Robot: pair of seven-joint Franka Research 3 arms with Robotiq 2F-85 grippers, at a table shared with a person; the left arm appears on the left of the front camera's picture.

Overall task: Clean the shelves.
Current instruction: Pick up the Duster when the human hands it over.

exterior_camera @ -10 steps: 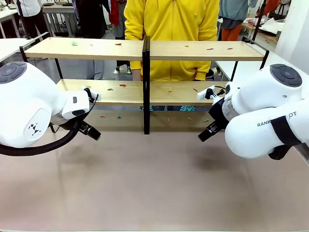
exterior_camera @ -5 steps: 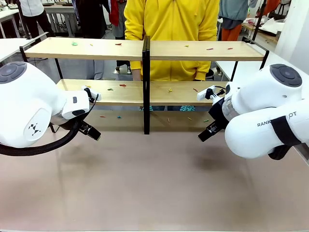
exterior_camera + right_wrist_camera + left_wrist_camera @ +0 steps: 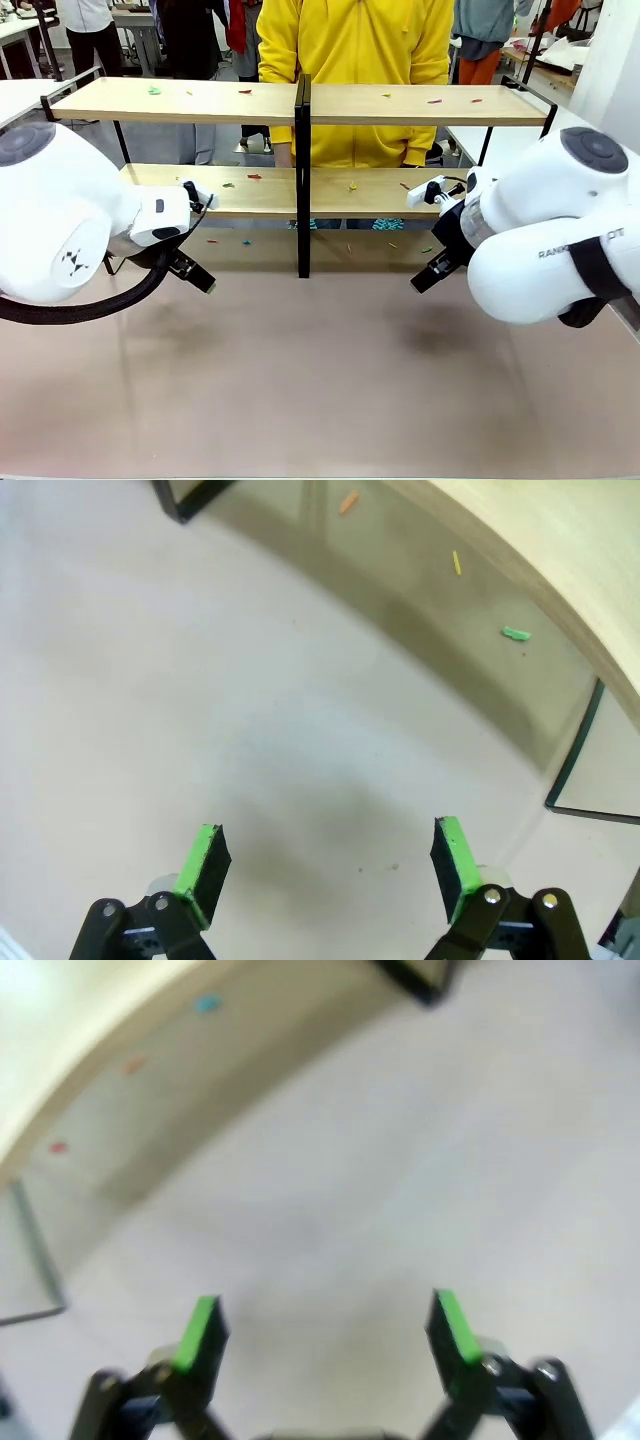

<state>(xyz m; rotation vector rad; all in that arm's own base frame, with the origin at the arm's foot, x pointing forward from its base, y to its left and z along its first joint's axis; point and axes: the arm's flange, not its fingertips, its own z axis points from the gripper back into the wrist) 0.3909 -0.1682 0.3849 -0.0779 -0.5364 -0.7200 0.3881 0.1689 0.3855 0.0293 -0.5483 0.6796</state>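
1. The shelves [image 3: 200, 102] stand across the far half of the tabletop [image 3: 320, 390]. They are two long light-wood boards, one above the other, on a thin black frame, with a black centre post [image 3: 303, 180] dividing them.
2. Both boards carry small coloured scraps. A green scrap [image 3: 154, 90] lies on the upper board at left, and a yellow scrap [image 3: 352, 186] on the lower board right of the post. More bits lie on the tabletop under the lower board. The right wrist view shows an orange bit [image 3: 348, 501] there.
3. Step in hand, as judged: approach only. No board looks cleaned yet, and litter lies on every level.
4. The left gripper [image 3: 195, 272] hangs low over bare tabletop in front of the shelves, left of the post. Its jaws are spread wide with nothing between the green pads [image 3: 200, 1330].
5. The right gripper [image 3: 430, 272] mirrors it on the right side, likewise spread wide and empty [image 3: 325, 850].
6. Next move, as judged: each gripper must move up, away from the scraps. The bits are tiny and lie flat, so a pinch needs the pads brought down right at the surface and closed exactly on one bit.
7. In the way: the upper board sits above the lower one, so headroom between the tiers looks tight for these bulky wrists. The post and the frame ends bound each reach. A person [image 3: 355, 40] in a yellow top stands close behind the shelves.
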